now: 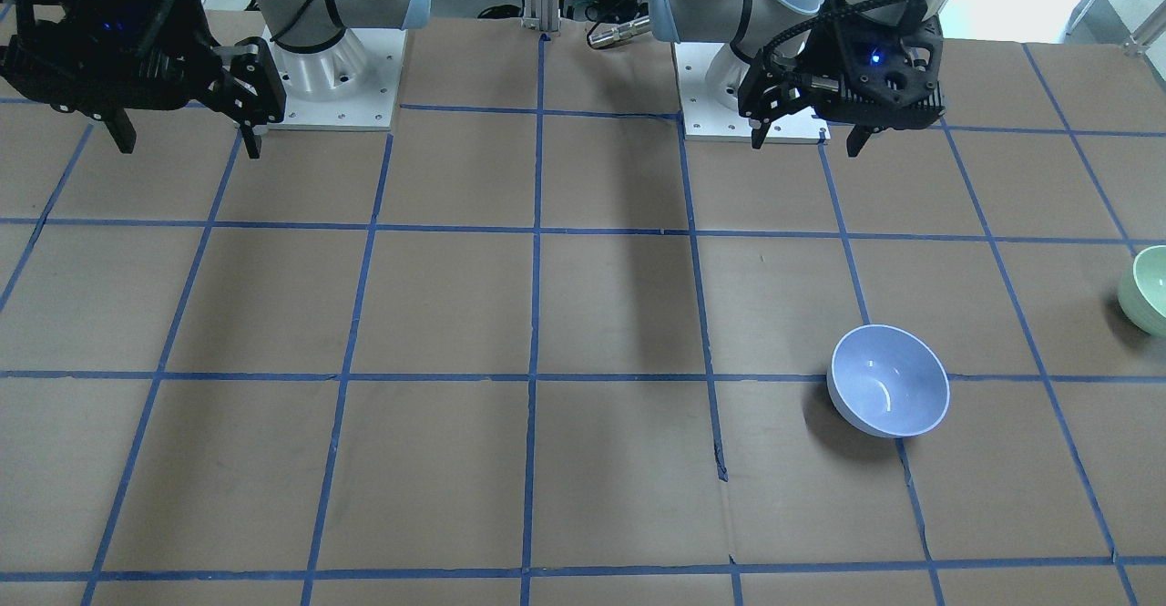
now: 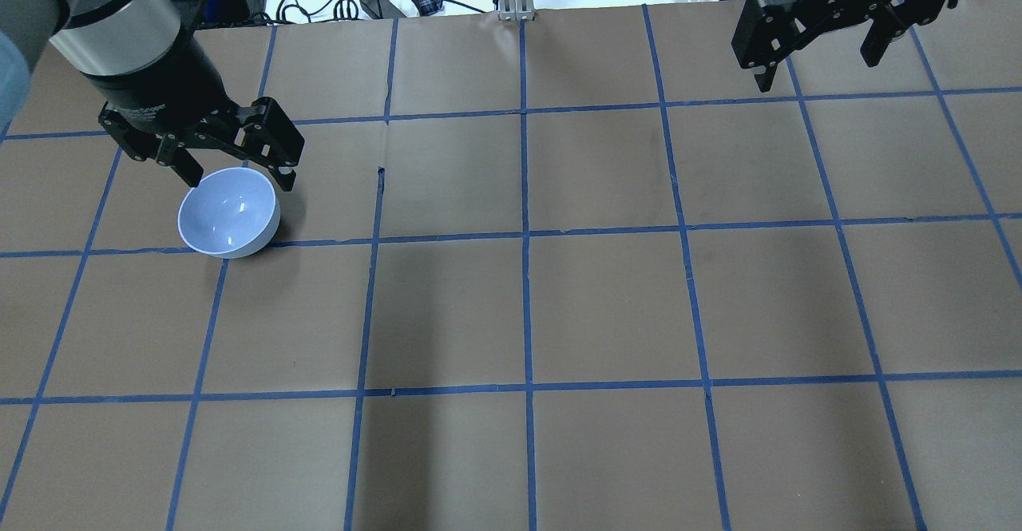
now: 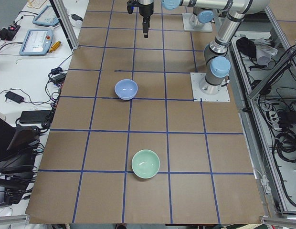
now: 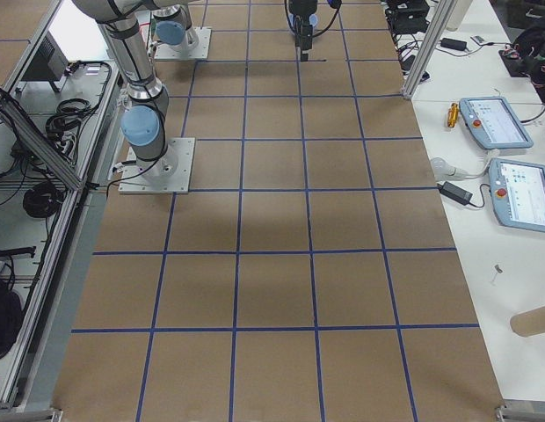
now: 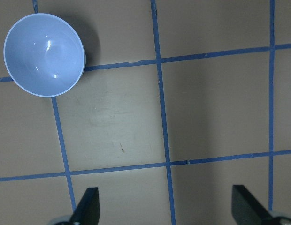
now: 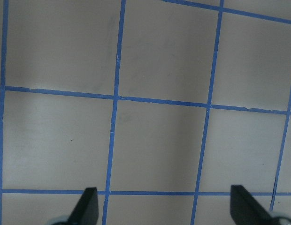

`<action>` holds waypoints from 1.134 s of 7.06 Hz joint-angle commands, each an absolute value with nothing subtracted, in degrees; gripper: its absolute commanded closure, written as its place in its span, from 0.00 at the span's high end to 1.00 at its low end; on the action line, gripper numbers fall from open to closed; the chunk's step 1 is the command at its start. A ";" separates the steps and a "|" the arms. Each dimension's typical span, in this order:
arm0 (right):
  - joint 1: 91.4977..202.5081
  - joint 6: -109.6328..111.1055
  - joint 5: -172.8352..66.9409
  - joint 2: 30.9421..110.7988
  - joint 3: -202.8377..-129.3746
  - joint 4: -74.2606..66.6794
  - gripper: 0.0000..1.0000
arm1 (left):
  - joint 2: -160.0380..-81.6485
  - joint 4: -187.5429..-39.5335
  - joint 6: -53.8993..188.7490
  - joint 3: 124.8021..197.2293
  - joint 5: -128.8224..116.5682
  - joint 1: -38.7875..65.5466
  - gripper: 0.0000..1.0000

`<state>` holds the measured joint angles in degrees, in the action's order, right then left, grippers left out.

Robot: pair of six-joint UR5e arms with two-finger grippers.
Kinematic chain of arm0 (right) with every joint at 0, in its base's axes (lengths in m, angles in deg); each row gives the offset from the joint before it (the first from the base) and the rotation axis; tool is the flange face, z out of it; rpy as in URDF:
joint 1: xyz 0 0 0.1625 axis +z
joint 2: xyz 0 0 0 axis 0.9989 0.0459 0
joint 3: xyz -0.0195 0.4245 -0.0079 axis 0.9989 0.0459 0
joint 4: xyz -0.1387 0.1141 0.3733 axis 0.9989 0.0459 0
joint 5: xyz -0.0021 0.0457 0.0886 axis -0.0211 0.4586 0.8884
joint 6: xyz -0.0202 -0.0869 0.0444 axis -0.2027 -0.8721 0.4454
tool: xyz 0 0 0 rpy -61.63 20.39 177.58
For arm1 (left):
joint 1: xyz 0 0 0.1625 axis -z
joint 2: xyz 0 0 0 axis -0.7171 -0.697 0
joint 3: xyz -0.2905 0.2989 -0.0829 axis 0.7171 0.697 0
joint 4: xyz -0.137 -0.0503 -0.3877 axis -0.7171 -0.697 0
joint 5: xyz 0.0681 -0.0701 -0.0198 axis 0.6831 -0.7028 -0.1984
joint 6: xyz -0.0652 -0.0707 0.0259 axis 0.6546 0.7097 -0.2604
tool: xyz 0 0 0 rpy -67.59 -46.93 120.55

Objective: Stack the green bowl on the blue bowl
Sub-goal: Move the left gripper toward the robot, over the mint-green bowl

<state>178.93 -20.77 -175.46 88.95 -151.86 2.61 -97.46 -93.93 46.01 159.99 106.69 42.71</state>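
Nothing is stacked yet. The glossy mint-green bowl (image 1: pixel 1150 289) sits at the front view's right edge, well apart from the glossy periwinkle-blue bowl (image 1: pixel 888 381) at lower right. The left gripper (image 1: pixel 807 137) and right gripper (image 1: pixel 187 141) hang spread and empty.

Brown table (image 2: pixel 607 307) (blue tape (image 2: pixel 524 196) grid); teach pendants (image 4: pixel 497 121) on white bench (image 4: pixel 483 281).

Bright, even light from above on my table (image 1: pixel 455 314), soft broad shadow bands across its middle squares, a short dark shadow beside the blue bowl (image 1: pixel 888 380), small white glints inside it, my wrist views sharp
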 commanded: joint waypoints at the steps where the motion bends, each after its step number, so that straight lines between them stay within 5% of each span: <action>1: 178.95 -20.77 -175.46 88.95 -151.86 2.61 1.00 | -97.38 -93.85 37.30 159.70 106.72 39.29 1.00; 8: 178.95 -20.77 -175.46 88.95 -151.86 2.61 1.00 | -99.31 -89.05 -13.15 160.92 108.38 8.54 1.00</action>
